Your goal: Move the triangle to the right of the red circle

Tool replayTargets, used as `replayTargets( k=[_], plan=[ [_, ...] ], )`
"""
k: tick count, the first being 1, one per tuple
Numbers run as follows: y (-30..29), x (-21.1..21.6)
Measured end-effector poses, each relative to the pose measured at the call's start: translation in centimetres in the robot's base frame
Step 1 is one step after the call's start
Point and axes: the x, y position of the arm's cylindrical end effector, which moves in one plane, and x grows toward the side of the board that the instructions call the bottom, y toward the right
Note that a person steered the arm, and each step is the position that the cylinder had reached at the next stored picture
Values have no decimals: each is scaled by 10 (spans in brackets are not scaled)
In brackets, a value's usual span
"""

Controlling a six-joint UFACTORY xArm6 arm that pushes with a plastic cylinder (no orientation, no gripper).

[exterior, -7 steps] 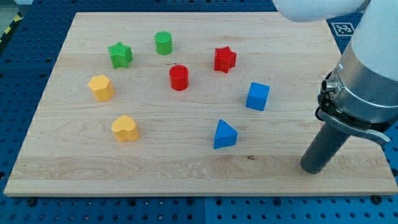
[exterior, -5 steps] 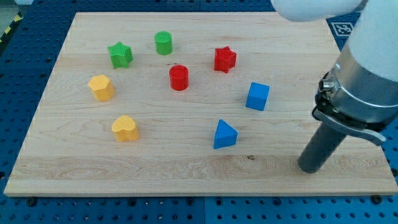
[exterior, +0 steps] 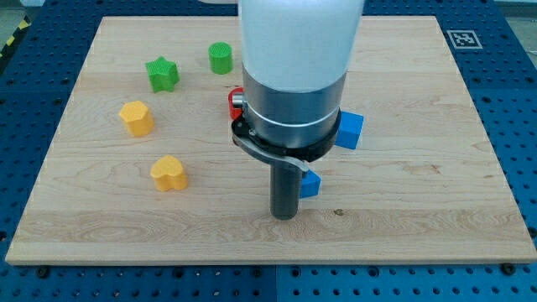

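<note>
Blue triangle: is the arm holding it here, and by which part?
Nothing is held; the arm ends in a bare rod. My tip sits on the board right at the blue triangle, on its left in the view; whether they touch cannot be told.

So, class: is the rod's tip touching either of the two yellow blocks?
No: my tip stands beside the blue triangle, well apart from both yellow blocks.

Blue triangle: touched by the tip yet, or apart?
Cannot tell. My tip sits at the blue triangle's left edge; the rod hides most of it.
</note>
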Motion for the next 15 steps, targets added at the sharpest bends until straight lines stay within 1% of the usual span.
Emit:
replayTargets(
  k=[2, 3, 5, 6, 8, 9, 13, 14, 15],
  plan=[
    [41, 24],
    [44, -3],
    [44, -23],
    [43, -26],
    [10, -26],
    [8, -32],
    [4, -89],
    [-20, -92],
    [-39, -107]
  ],
)
